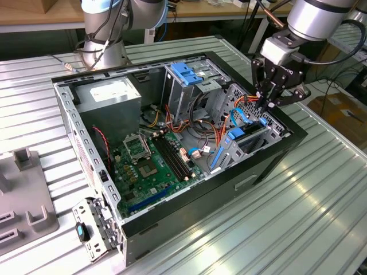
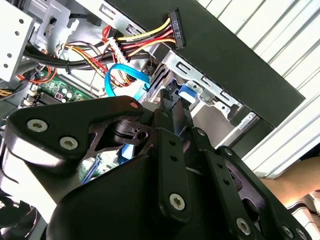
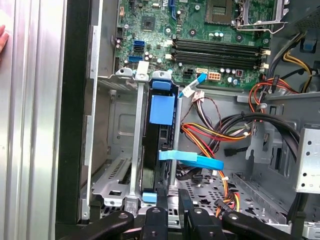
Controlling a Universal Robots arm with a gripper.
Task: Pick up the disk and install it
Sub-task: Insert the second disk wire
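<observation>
The disk [image 1: 238, 137] stands on edge inside the drive bay at the open computer case's [image 1: 269, 166] end on the exterior view's right, with its blue carrier rail showing. In the first wrist view the disk [image 3: 162, 110] sits between the bay's metal guides, a blue tab at each end. My gripper [image 1: 268, 104] hangs just above the disk's outer end, fingers pointing down and slightly open with nothing between them. Its black fingertips [image 3: 162, 202] lie close beside the disk's near end. In the second wrist view the gripper [image 2: 172, 115] covers most of the disk [image 2: 186, 92].
A tall grey cage with a blue bracket [image 1: 186, 71] stands mid-case, next to the green motherboard [image 1: 155, 160] and power supply [image 1: 109, 94]. Loose blue cable [image 3: 192, 159] and coloured wires cross beside the bay. A second arm's base [image 1: 103, 46] is behind. A person's hand [image 3: 2, 37] rests outside the case.
</observation>
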